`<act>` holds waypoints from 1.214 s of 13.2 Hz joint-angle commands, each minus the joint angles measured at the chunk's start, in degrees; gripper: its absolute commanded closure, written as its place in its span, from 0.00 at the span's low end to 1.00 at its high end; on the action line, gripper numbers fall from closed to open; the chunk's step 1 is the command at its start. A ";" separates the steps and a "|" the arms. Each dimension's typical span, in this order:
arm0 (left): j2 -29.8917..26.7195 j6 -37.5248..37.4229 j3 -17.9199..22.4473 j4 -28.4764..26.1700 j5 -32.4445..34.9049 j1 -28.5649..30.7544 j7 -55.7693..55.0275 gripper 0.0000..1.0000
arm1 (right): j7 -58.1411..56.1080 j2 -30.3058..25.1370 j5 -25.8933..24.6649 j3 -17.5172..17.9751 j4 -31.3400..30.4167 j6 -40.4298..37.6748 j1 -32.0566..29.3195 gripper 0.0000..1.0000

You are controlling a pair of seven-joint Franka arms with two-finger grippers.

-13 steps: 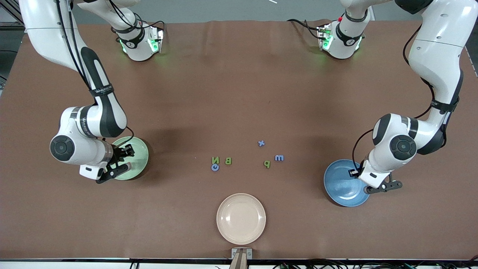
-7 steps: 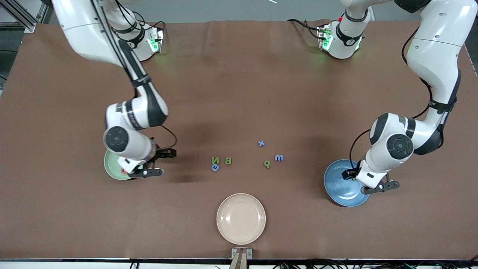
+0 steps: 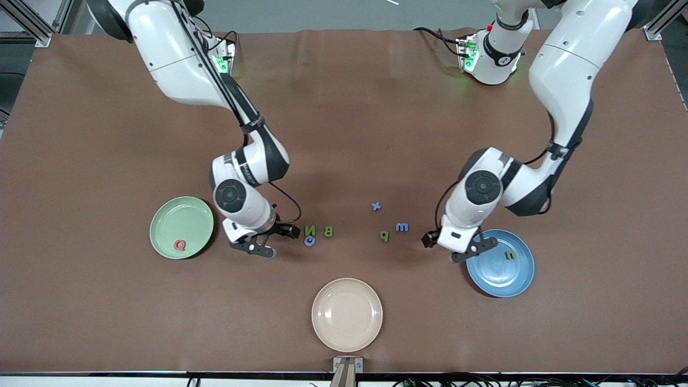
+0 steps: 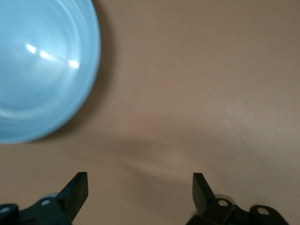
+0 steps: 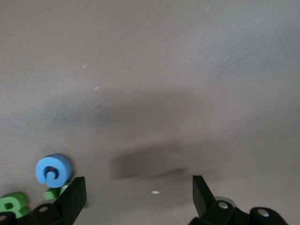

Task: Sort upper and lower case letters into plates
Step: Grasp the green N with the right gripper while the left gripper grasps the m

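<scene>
the table is covered in plain brown. one plate is pale mint green and carries a red q; another plate is medium blue with a small green n in it; a third plate is cream-beige and plain. loose on the brown are a green n, a green b, a blue g, a green p, a blue m and a blue x. both arms are glossy white with black joints and black fingers.
</scene>
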 commanded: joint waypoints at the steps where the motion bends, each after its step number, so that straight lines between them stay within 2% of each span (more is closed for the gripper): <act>1: 1.60 1.71 0.40 0.02 1.02 -2.06 -1.78 0.06 | 4.73 3.23 0.82 -0.44 4.66 -0.02 3.46 0.00; 5: 2.21 1.98 0.23 0.28 3.22 -4.35 4.36 0.13 | 3.86 4.03 -1.45 -0.53 5.64 0.25 7.08 0.11; 7: 2.83 3.38 0.23 0.28 3.13 -5.58 5.44 0.13 | 3.42 4.21 -7.59 -0.44 5.64 0.25 6.64 0.17; 8: 3.61 4.43 0.23 0.28 3.13 -6.37 5.52 0.14 | 3.42 4.82 -9.01 -0.44 5.72 0.42 6.38 0.19; 11: 5.37 7.68 0.23 0.28 3.22 -6.73 5.70 0.16 | 3.24 5.26 -9.90 -0.45 5.72 2.09 6.38 0.30; 12: 5.73 7.78 0.23 0.28 3.30 -7.08 5.79 0.18 | 3.33 5.26 -9.90 -0.53 5.72 2.18 6.46 0.38; 13: 5.73 7.78 0.23 0.20 3.30 -7.08 5.79 0.19 | 3.50 5.26 -9.82 -0.45 5.72 2.35 6.64 0.57; 14: 5.73 7.78 0.23 0.02 3.30 -7.17 5.79 0.21 | 4.20 5.26 -9.38 -0.44 5.64 3.31 6.90 0.84; 15: 5.73 7.69 0.23 -0.15 3.30 -7.52 5.70 0.24 | 4.30 5.18 -9.11 -0.44 5.29 3.76 6.73 1.00; 16: 5.64 7.69 0.23 -0.76 3.30 -7.52 5.61 0.29 | 3.51 4.92 -9.11 -0.53 5.28 3.41 6.29 1.00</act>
